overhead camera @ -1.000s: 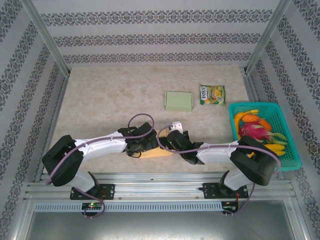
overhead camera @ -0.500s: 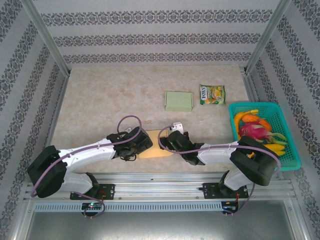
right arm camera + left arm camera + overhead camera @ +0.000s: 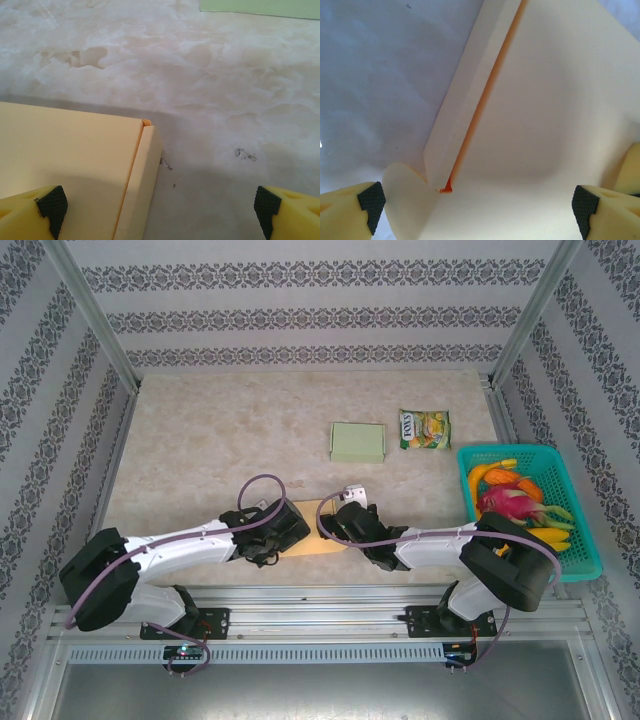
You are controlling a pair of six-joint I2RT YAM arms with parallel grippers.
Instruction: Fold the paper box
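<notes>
**Top external: left arm back over the box, fold barely begun**

Top external, changes first. The left gripper [image 3: 280,532] had backed off to the left half a second ago. It has now come back right and sits over the left end of the paper box [image 3: 310,538]. The left elbow has swung nearer too. The right gripper [image 3: 342,525] has not shifted and is parked over the box's right end. The box is in the same spot: near edge of the worktop [image 3: 220,440], middle, between the 2 grippers. My read is a re-approach, not a fold. The left arm looks to be lining up another go at its flap, so the task is still early.

Left wrist: left gripper [image 3: 475,202] jaws spread wide, nothing pinched, paper box [image 3: 540,125] below them. 1 side flap [image 3: 470,90] is tilted up along its crease, with orange showing in the fold line. 1 small corner tab [image 3: 405,200] curls up by the left pad. Pads touching the card or just above it: can't tell.

Right wrist: right gripper [image 3: 160,205] also wide open and empty, over the far right corner of the paper box [image 3: 65,150]. 1 narrow edge flap [image 3: 142,170] there is only slightly creased.

Counts:
- 2 arms
- 2 grippers
- 1 paper box
- 1 green pad [image 3: 357,442], far of centre
- 1 snack packet [image 3: 425,428], just right of the pad
- 1 basket [image 3: 505,449] at the right, holding fruit [image 3: 505,502]; the pieces overlap, so no firm count
</notes>
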